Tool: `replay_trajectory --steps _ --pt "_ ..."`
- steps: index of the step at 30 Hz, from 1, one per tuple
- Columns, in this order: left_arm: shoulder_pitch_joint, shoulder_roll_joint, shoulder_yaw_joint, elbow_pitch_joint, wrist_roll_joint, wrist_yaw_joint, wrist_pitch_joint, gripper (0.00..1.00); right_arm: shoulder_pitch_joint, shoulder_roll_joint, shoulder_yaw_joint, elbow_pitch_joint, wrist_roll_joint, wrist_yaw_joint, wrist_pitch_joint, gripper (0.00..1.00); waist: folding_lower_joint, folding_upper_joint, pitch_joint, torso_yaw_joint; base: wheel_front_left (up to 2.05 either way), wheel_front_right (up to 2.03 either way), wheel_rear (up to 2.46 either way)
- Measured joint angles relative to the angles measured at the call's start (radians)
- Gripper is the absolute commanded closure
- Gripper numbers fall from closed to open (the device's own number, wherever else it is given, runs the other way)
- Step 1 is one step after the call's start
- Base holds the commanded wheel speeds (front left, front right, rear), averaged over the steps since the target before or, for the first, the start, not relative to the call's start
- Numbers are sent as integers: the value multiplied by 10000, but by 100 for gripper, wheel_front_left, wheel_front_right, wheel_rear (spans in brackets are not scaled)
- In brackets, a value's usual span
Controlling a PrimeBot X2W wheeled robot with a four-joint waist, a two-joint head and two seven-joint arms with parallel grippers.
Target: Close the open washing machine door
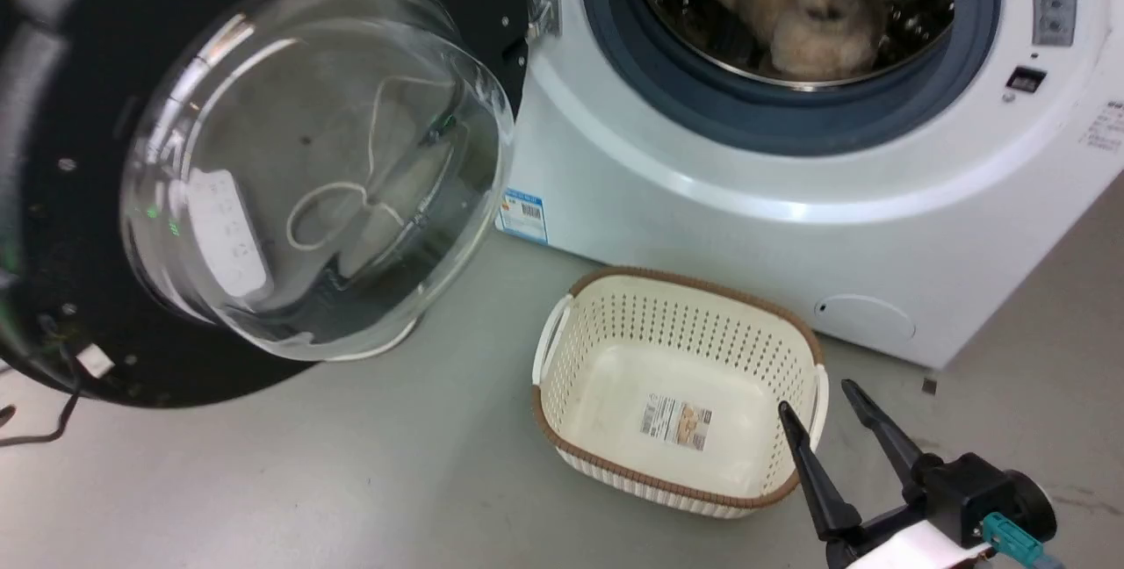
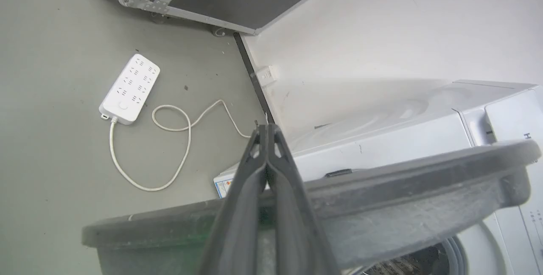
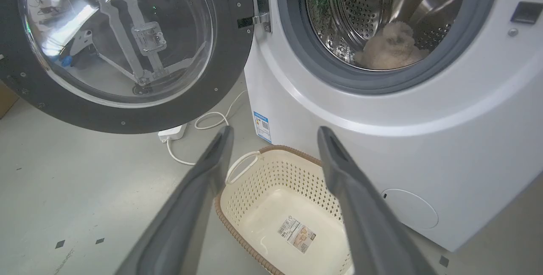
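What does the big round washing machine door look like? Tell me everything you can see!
The washing machine door is big and round, with a wide glossy black rim dotted with small screws and a clear glass bowl bulging from its middle. It hangs wide open, left of the washing machine, joined to it by metal hinges. The shut left gripper lies over its edge; whether they touch is unclear.

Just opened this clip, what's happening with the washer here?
The washing machine door stands wide open, swung to the left of the washing machine, with a fluffy beige item inside. The left gripper is shut and reaches across the door's rim; whether it touches is unclear. The right gripper hangs open by the empty basket.
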Motion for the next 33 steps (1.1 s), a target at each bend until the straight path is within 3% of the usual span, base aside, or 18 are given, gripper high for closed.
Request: replay_trajectory --steps 4,8,14,19,23,27,33 --pt "400 -94 29 -255 -696 -311 1206 100 13 194 -33 146 0 0 -6 0 0 0 -346 42 0 0 0" --pt "905 -562 -19 -880 -1402 -500 2291 100 95 372 -199 261 -8 0 -15 0 -1 0 -714 122 0 0 0" --pt "2087 -1755 -424 -2357 -2324 -619 3879 100 112 560 -602 437 -132 0 -42 0 -1 0 -1269 107 0 0 0" --pt "3529 -3001 -871 -4274 -2917 -244 4846 100 97 612 -1127 493 -267 0 -44 0 -2 0 -1547 -196 0 0 0" --pt "4690 -3791 -1461 -5540 -3170 -46 5154 100 62 644 -1379 470 -332 0 -44 0 -1 0 -1592 -605 0 0 0" --pt "5650 -4006 -2416 -6263 -3699 94 5087 100 -31 616 -1419 405 -416 0 -8 0 0 0 -1535 -1137 0 0 0" --pt "6242 -4046 -4615 -6351 -4963 -63 3423 100 -192 456 -1442 203 -433 0 102 0 0 0 -1218 -2200 0 0 0"
